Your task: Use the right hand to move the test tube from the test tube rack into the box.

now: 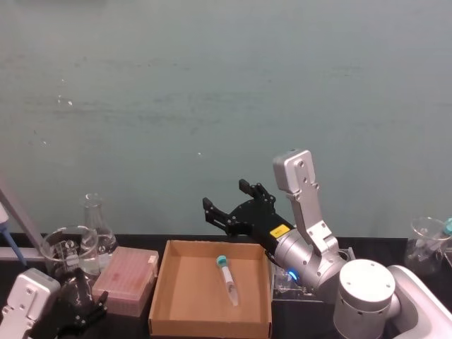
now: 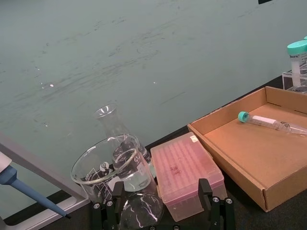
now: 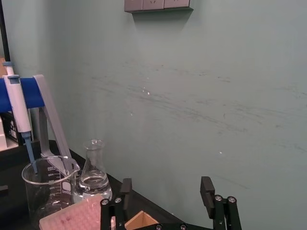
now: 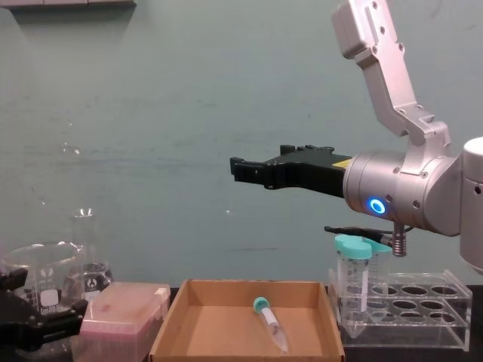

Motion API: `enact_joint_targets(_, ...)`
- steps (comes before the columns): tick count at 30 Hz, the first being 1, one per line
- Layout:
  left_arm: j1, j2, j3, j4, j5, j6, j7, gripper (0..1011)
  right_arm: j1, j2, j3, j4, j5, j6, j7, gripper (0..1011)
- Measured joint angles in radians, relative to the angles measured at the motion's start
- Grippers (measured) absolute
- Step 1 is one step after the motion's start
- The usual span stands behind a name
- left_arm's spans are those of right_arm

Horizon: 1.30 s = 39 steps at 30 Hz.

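The test tube is laid flat in the box, cap toward 12 o'clock, so delivery is judged done. With nothing left to carry, the right hand is held open and empty above the box's 12 o'clock wall. The left hand is parked open at 8 o'clock.

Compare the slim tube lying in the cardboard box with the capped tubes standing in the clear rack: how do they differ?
Pose: the slim test tube lies flat on the cardboard box floor; the three wider tubes stand upright in the test tube rack. Size: the slim test tube is thinner, with a smaller cap, than the wider tubes. Shared: clear bodies, teal caps. The right gripper is open, holding neither.
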Motion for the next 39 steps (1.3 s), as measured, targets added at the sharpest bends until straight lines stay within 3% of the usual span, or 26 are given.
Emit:
enact_joint_targets(4,0.0,0.0,0.0,0.0,0.0,0.0,0.0,1000,0.0,0.0,0.0,0.0,0.001,0.0,0.0,1000)
enact_joint_targets(13,0.0,0.0,0.0,0.0,0.0,0.0,0.0,1000,-0.006,0.004,0.006,-0.008,0.002,-0.003,0.005,1002)
enact_joint_targets(22,0.0,0.0,0.0,0.0,0.0,0.0,0.0,1000,-0.04,0.034,0.056,-0.084,0.008,-0.054,0.02,1002)
enact_joint_targets(28,0.0,0.0,0.0,0.0,0.0,0.0,0.0,1000,-0.09,0.061,0.13,-0.173,0.003,-0.11,-0.032,1003)
enact_joint_targets(39,0.0,0.0,0.0,0.0,0.0,0.0,0.0,1000,-0.213,0.108,0.276,-0.248,-0.066,-0.113,-0.183,1002)
